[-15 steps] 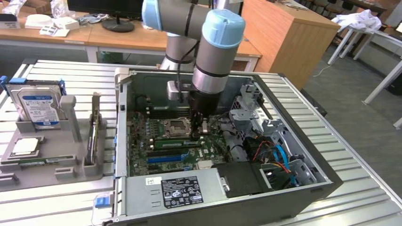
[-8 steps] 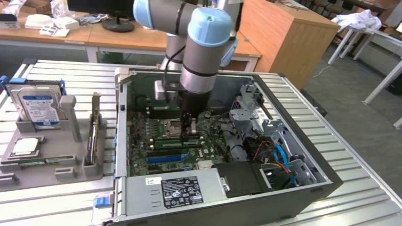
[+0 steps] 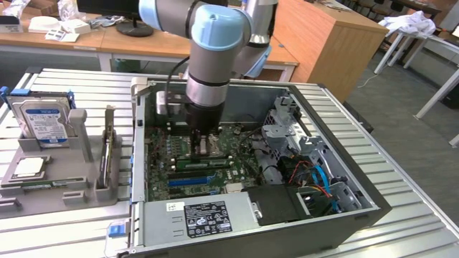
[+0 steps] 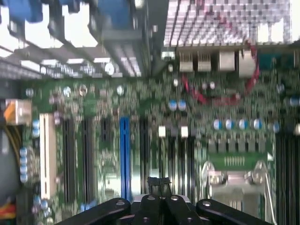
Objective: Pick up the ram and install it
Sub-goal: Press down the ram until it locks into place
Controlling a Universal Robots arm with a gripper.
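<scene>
Presently the gripper (image 3: 203,144) stands inside the open computer case (image 3: 315,97), low over the motherboard (image 3: 166,156) beside the CPU socket (image 3: 215,146). In the wrist view its fingertips (image 4: 159,183) meet, closed with nothing visibly between them. The ram (image 3: 204,160) lies on the board just below the gripper, long axis running from the exterior view's left to right. A hard drive (image 3: 44,121) stands in the grey tray (image 3: 79,188) outside.

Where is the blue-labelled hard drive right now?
The hard drive stands upright in the grey holder at the exterior view's left, outside the open computer case.
</scene>
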